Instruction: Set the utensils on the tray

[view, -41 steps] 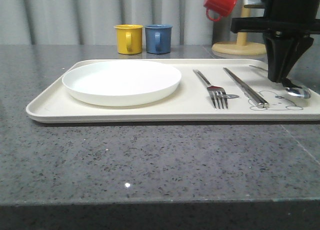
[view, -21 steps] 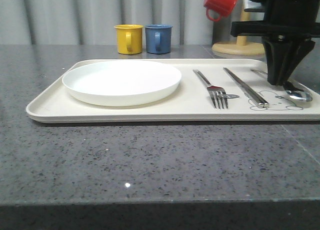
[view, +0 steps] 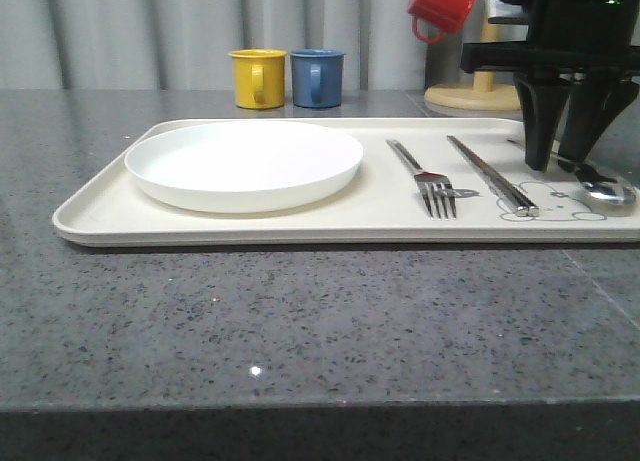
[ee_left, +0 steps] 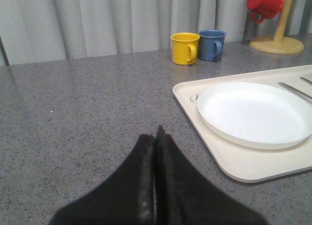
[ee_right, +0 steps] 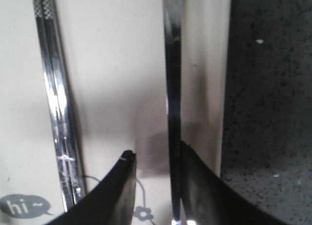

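Note:
The cream tray (view: 300, 229) holds all three utensils on its right half. The fork (view: 430, 181) lies beside the chopsticks (view: 490, 174), and the spoon (view: 610, 191) rests at the far right on the rabbit print. My right gripper (view: 558, 161) stands open just above the spoon's handle. In the right wrist view the gripper (ee_right: 156, 154) straddles that handle (ee_right: 171, 88), which runs along the inner face of one finger, with the chopsticks (ee_right: 56, 103) to the side. My left gripper (ee_left: 157, 132) is shut on nothing over the grey counter, off the tray's (ee_left: 185, 92) left end.
A round white plate (view: 245, 161) fills the tray's left half. Behind the tray stand a yellow mug (view: 257, 78) and a blue mug (view: 317, 77). A red mug (view: 442, 6) hangs on a wooden stand (view: 478, 96) at the back right.
My right gripper's fingers have spread apart, letting go of the spoon. The spoon now lies on the tray, its bowl slightly further right. The left arm has not moved.

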Motion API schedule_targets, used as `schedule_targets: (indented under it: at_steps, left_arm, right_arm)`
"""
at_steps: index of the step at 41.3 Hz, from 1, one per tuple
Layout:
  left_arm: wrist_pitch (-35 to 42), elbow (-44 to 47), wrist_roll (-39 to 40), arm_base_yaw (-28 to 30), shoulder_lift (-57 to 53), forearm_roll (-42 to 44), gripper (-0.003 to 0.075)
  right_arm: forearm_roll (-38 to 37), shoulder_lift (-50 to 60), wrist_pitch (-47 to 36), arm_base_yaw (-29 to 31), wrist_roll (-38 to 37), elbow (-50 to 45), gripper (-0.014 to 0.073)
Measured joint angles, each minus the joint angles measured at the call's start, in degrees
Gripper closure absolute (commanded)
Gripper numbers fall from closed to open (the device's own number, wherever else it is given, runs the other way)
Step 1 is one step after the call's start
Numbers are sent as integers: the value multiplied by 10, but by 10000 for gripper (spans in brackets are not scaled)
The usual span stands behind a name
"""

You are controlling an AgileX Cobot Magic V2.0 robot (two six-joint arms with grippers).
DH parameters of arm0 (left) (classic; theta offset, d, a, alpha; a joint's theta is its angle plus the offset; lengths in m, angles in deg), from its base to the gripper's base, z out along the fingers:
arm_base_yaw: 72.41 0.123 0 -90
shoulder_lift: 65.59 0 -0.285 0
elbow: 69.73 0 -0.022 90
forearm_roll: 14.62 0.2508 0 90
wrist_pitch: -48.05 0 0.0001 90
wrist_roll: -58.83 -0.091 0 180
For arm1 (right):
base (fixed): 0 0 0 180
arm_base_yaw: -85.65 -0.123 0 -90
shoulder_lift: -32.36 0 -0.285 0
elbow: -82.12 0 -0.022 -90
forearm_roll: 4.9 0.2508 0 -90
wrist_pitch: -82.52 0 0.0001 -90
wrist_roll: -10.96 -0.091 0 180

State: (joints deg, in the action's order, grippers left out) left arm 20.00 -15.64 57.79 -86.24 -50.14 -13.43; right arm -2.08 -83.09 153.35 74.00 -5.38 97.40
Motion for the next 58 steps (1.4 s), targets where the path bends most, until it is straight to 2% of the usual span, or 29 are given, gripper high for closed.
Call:
schedule_targets:
  at_steps: [26, 42, 46, 54, 58]
  left_arm:
    - [0, 0, 0, 0, 0, 0, 739]
    - [0, 0, 0, 0, 0, 0, 739]
    - [0, 0, 0, 0, 0, 0, 739]
    - [0, 0, 0, 0, 0, 0, 739]
    - [0, 0, 0, 0, 0, 0, 739]
  right_arm:
    - [6, 1, 0, 0, -1, 8, 251]
    - [-11, 106, 1, 0, 6, 55, 262]
    - [-12, 143, 5, 0, 23, 59, 335]
    - [-13, 209, 8, 0, 63, 59, 599]
    - [-13, 237, 10, 0, 75, 59, 680]
